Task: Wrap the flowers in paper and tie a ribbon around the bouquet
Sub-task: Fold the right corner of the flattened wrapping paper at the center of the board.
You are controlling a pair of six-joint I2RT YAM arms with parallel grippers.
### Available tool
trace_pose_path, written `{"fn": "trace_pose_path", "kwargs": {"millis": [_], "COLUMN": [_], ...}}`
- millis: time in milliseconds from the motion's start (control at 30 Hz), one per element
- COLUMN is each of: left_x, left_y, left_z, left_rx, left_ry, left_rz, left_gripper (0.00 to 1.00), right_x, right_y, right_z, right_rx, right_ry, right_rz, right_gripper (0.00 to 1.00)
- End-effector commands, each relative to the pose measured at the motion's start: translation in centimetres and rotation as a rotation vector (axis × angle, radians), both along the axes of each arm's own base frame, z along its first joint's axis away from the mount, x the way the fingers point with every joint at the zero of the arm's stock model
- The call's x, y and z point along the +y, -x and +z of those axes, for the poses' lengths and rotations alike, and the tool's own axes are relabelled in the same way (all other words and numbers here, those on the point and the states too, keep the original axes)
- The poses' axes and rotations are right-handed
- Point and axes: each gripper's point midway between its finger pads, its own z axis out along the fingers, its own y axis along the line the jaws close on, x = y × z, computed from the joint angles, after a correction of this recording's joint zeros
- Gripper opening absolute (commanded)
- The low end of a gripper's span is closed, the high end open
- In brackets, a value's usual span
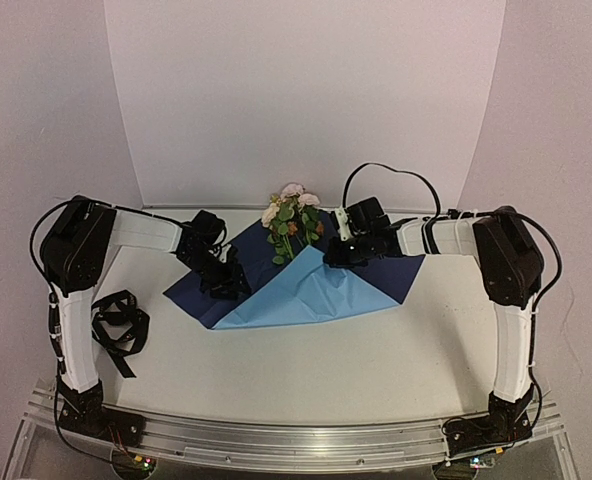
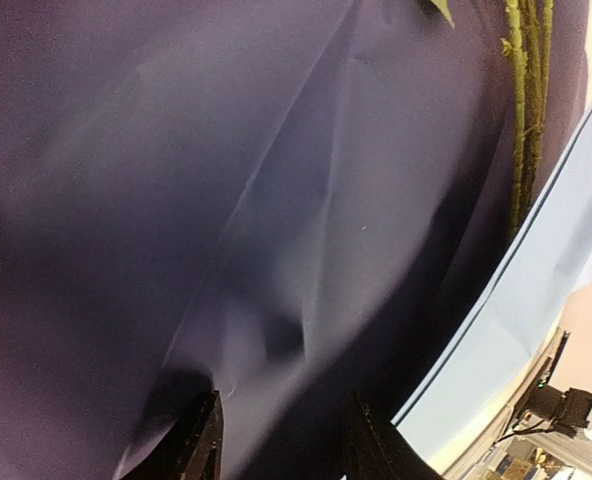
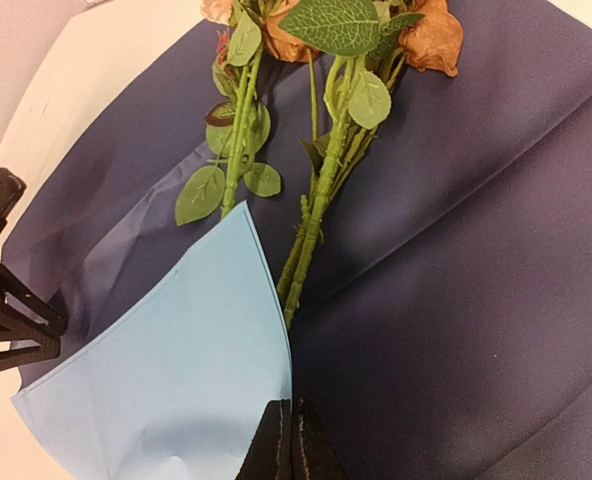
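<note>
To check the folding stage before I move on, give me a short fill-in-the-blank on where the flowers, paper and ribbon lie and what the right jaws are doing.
1. The flowers lie on the ___ face of the paper.
2. The ribbon lies on the table, on the robot's ___ side.
3. The right gripper has its jaws ___ on the edge of the light blue flap.
Missing words: navy; left; shut.

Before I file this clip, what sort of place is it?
Probably a lab robot booth, not a florist's: plain white backdrop panels enclose a white table, and the left arm and right arm are bolted to an aluminium rail.
</note>
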Motion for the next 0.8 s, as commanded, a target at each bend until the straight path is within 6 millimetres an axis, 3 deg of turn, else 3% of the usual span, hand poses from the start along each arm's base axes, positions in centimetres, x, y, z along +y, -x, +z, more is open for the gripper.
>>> {"fn": "trace_pose_path", "kwargs": {"millis": [0,200,367,600,767], "left_x": [0.4,-0.9,-3.4,-8.8,-10.7], "left_y": [-1.9,-4.2,-3.8,-1.4,0.2], "left_z": [3.2,8.9,10.8,9.4,7.0], "left_rx": [-0.057,-0.160,-0.179,-0.131,-0.074], "left_ry": [-0.051,-0.008,0.073,0.157,0.183], "left_rz": [-0.010,-0.017,-0.044,-0.112,-0.136], "left_gripper": [0.46,0.50,0.49,0.46,0.43], "right_x": [0.2,0.3,0.3,-0.6,-1.1], "right_y": [-2.3,-2.5,-2.7,-2.7,-2.8], "right_z": [2.2,1.8,1.5,0.8,0.3], "right_rx": [-0.063,-0.045,-0.030,-0.013,-0.001], "right_ry": [-0.024,-0.019,-0.011,0.023,0.043], "right_rz": [-0.052,-0.059,-0.071,-0.117,-0.144], "right_gripper": [0.00,0.00,0.00,0.00,0.00]}}
